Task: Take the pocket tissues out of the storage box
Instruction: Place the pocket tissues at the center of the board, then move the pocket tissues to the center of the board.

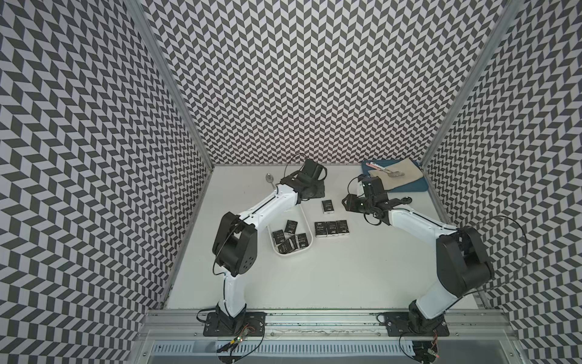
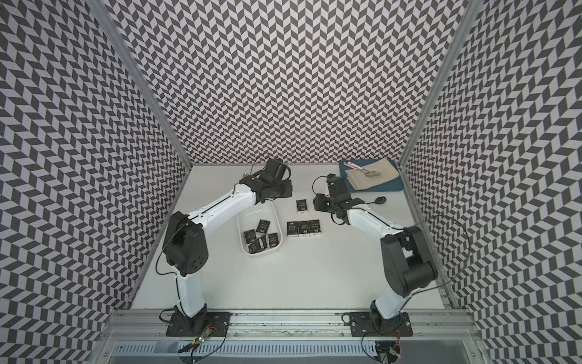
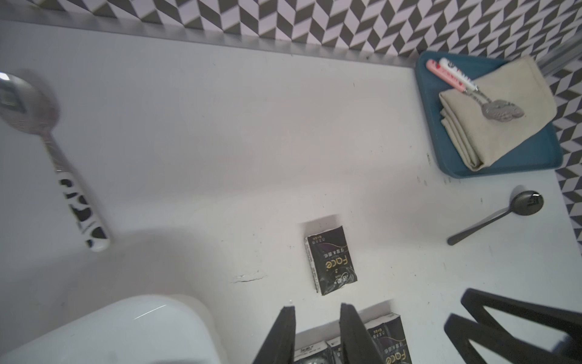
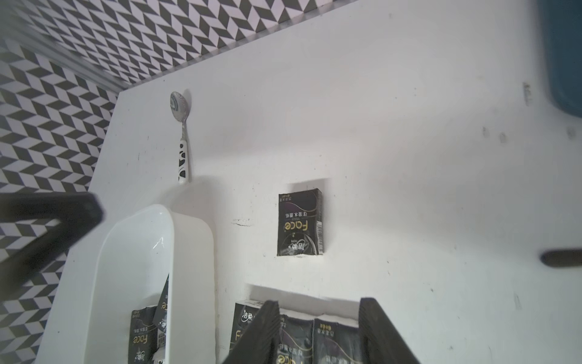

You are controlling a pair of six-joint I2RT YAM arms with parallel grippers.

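Your pocket tissues (image 1: pixel 291 226) are split: several lie jumbled in the storage box (image 2: pixel 252 217) below the left arm, and four lie on the table (image 1: pixel 346 268) beside it toward the right arm, with a row of three (image 1: pixel 330 228) touching and a lone packet (image 1: pixel 328 207) beyond them. Both claws hang over those loose packets holding nothing. The left gripper (image 3: pixel 318 334) has its jaws slightly parted, and the right gripper (image 4: pixel 318 331) is spread wider. Farther out, in the far right corner, you have a blue tray (image 1: pixel 419 186) carrying a beige cloth (image 1: pixel 400 175).
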